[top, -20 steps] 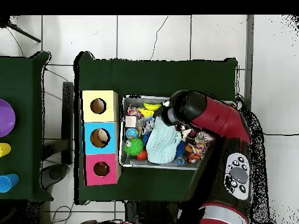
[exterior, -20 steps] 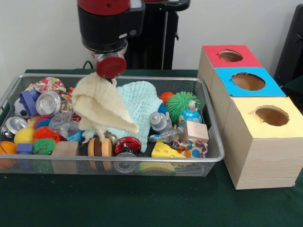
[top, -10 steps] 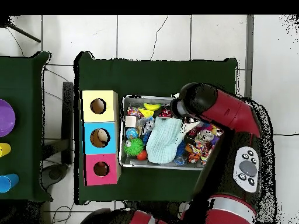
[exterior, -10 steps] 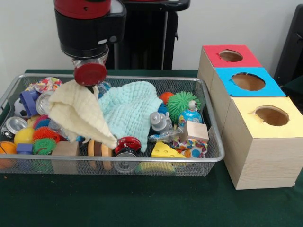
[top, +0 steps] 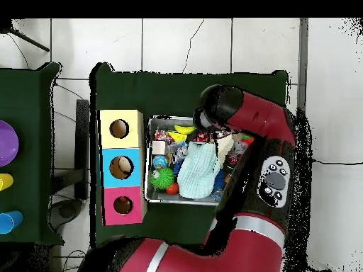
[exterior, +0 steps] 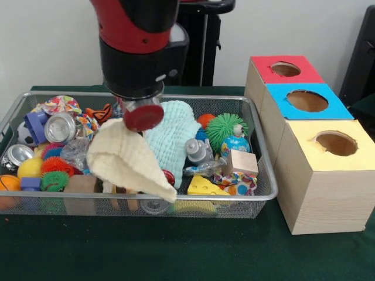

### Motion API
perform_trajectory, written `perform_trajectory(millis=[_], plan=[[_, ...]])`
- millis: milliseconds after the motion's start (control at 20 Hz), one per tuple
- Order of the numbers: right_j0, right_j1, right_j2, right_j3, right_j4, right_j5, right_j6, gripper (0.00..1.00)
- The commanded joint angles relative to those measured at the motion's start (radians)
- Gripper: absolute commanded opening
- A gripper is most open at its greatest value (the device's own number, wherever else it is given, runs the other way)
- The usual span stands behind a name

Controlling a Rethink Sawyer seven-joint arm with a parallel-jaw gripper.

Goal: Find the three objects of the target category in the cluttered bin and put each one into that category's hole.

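My gripper (exterior: 142,118) hangs over the front middle of the wire bin (exterior: 266,193), shut on a cream cloth (exterior: 129,161). The cloth droops from it down to the bin's front rim and hides the toys beneath. Right behind it a mint-green cloth (exterior: 174,136) lies bunched on the clutter. In the overhead view the arm covers the gripper (top: 205,134), with the cream cloth (top: 224,147) beside the mint cloth (top: 198,173). Three boxes with round holes stand beside the bin: red-topped (exterior: 263,67), blue-topped (exterior: 281,96) and yellow-topped (exterior: 304,137).
The bin holds a green spiky ball (exterior: 225,127), a wooden block (exterior: 240,162), a yellow cheese wedge (exterior: 202,186), a metal can (exterior: 58,127), a small grey bottle (exterior: 196,150) and several other toys. Green cloth covers the table (exterior: 176,252).
The gripper swung away from the boxes with the cream cloth, then back toward them and toward the bin's front. The cloth now hangs over the front rim; the mint cloth stays in place.
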Motion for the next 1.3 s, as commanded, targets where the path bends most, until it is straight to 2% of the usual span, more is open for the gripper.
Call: perform_trajectory(millis=[50, 300, 550, 900, 1150, 1300], plan=[[0.029, 0.118, 0.031, -0.188, 0.042, 0.187, 0.246, 0.0], [0.032, 0.117, 0.005, -0.235, 0.024, 0.248, 0.208, 0.0], [0.034, 0.083, -0.015, -0.269, 0.026, 0.333, 0.205, 0.0], [0.03, 0.056, -0.024, -0.339, 0.05, 0.446, 0.238, 0.0], [0.047, 0.036, -0.034, -0.326, 0.051, 0.449, 0.254, 0.0], [0.074, 0.035, -0.028, -0.322, 0.082, 0.471, 0.328, 0.0]])
